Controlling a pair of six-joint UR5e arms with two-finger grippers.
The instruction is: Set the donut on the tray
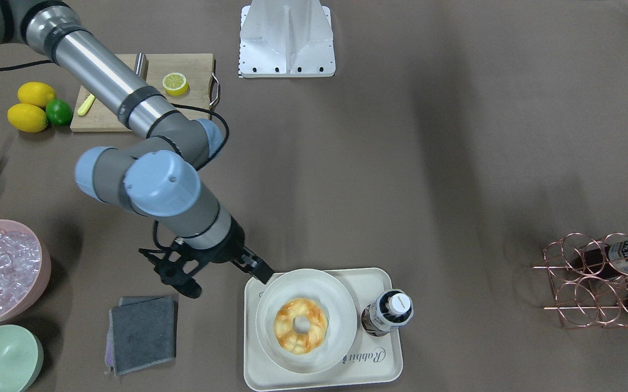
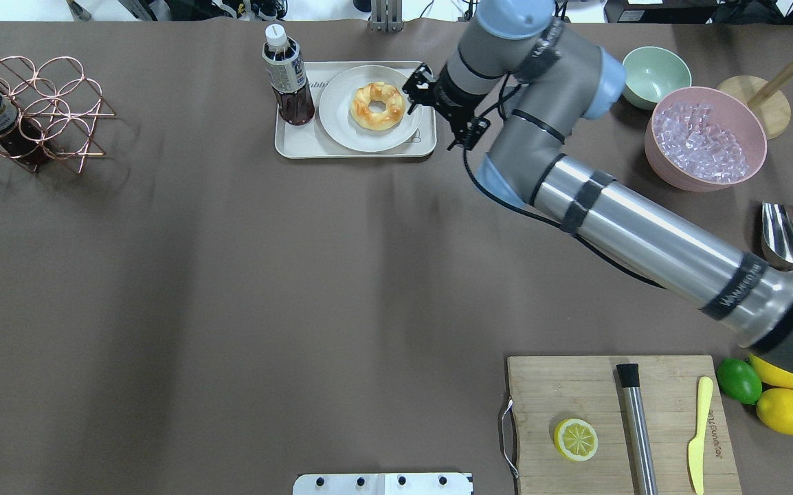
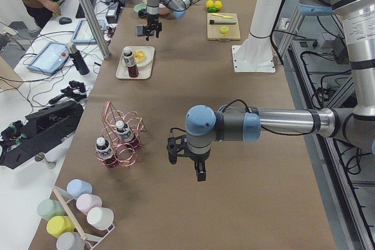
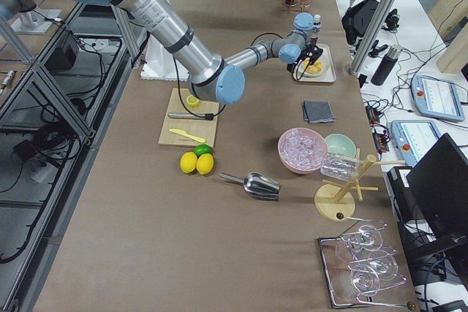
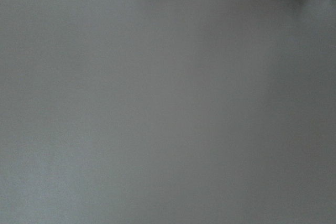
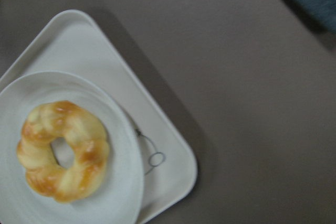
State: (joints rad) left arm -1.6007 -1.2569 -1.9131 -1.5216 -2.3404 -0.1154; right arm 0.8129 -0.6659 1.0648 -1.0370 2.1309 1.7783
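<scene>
While golden-yellow braided ring donut (image 1: 300, 325) lies on round off-white plate (image 1: 341, 302) atop cream rectangular rabbit tray (image 1: 387, 367) on brown desk (image 1: 401, 163), we see right gripper (image 2: 416, 85) fingers spread, empty, over tray corner. Left gripper (image 3: 199, 173) fingers: we cannot tell.

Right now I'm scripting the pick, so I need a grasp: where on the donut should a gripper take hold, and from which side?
Come straight down from above and pinch one arc of the donut, one finger in its hole, one outside. It lies flat on the plate, hole upward, and the plate's rim would likely hinder a sideways approach. The arc away from the bottle looks safest.
</scene>
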